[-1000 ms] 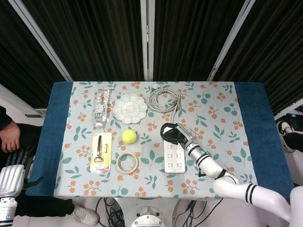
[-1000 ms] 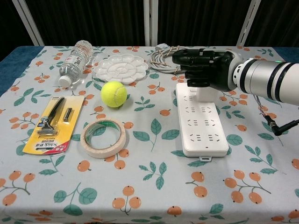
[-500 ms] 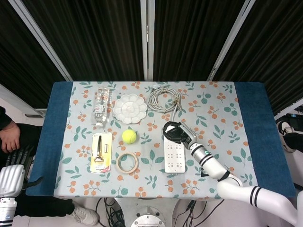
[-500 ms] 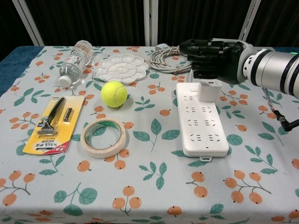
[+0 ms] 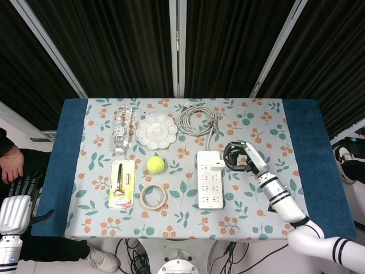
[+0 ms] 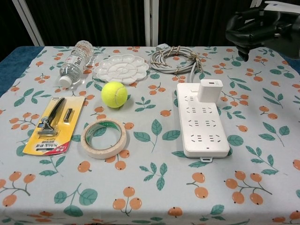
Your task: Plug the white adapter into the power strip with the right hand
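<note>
We see the flat white rectangular power strip (image 6: pixel 201 119) lying on the leaf-and-berry patterned tablecloth (image 6: pixel 140 187), its long axis running from the near table edge toward the far one, with its grey coiled cable (image 6: pixel 174 59) leaving the far end. The strip sits where it did a second ago; what has changed is around it.

Our right hand (image 6: pixel 262 28), black-fingered on a white forearm, has let go and lifted away. A second ago it was closed over the far end of the strip; now, in the chest view, it hangs up and to the right, well apart from the strip, and the head view shows it (image 5: pixel 242 157) just beside the strip's right edge. Its fingers are loosely curled with nothing in them, as far as we can tell. Our left hand (image 5: pixel 17 197) rests off the table's left edge, fingers apart and holding nothing.

The small white boxy adapter (image 6: pixel 209 90) now stands alone and upright in the far right sockets of the strip. Its body points straight up from the strip's face, its front face looks toward the near edge, and its base appears flush with the strip.

We judge the plugging done: the adapter stays seated without support, so the retreat looks like the closing move.
</note>
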Robot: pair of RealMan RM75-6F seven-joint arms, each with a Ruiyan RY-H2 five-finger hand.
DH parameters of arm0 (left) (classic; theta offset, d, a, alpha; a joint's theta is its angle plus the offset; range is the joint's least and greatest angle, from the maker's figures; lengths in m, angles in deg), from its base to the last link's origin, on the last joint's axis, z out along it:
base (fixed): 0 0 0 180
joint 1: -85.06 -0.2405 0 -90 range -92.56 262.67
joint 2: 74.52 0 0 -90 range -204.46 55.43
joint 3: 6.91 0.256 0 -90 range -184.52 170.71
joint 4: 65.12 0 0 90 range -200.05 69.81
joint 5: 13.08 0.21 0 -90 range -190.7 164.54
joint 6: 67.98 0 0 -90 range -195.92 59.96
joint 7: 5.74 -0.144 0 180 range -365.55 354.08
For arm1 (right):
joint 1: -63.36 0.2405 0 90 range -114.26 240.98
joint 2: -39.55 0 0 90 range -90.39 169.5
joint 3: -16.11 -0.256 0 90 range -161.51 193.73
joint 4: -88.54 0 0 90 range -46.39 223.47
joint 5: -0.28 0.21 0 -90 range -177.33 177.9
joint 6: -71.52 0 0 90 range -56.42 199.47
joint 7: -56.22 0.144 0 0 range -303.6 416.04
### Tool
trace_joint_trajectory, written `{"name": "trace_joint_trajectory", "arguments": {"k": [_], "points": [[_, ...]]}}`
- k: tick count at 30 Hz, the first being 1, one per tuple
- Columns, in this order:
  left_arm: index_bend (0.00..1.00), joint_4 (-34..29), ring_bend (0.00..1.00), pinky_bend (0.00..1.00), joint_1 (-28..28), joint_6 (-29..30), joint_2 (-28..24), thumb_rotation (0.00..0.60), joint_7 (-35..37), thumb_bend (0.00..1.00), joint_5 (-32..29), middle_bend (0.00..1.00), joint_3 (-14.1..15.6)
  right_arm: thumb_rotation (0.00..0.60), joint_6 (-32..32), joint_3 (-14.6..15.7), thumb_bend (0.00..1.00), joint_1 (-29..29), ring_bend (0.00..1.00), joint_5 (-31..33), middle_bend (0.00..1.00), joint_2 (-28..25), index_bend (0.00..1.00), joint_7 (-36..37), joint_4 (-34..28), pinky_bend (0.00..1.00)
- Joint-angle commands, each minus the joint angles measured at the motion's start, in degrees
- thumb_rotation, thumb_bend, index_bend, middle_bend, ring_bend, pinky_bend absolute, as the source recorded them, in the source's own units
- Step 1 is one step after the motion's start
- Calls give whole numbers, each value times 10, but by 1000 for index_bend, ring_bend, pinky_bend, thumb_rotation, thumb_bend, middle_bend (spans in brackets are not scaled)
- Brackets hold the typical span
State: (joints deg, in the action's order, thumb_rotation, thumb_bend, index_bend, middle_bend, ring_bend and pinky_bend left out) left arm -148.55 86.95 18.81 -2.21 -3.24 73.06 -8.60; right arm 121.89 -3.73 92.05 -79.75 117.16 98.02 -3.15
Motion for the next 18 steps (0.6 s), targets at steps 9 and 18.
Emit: {"name": "trace_joint_trajectory", "arguments": {"k": [9, 18], "points": [[0, -16, 0, 0, 7, 13, 2, 600, -29, 70, 13, 11, -6, 600, 238, 131, 314, -185, 0, -25, 42, -158, 0, -447, -97, 0], [0, -31, 0, 0, 8, 19, -2, 600, -48, 70, 19, 11, -5, 600, 320, 165, 315, -241, 0, -64, 42, -166, 0, -410, -93, 0]]}}
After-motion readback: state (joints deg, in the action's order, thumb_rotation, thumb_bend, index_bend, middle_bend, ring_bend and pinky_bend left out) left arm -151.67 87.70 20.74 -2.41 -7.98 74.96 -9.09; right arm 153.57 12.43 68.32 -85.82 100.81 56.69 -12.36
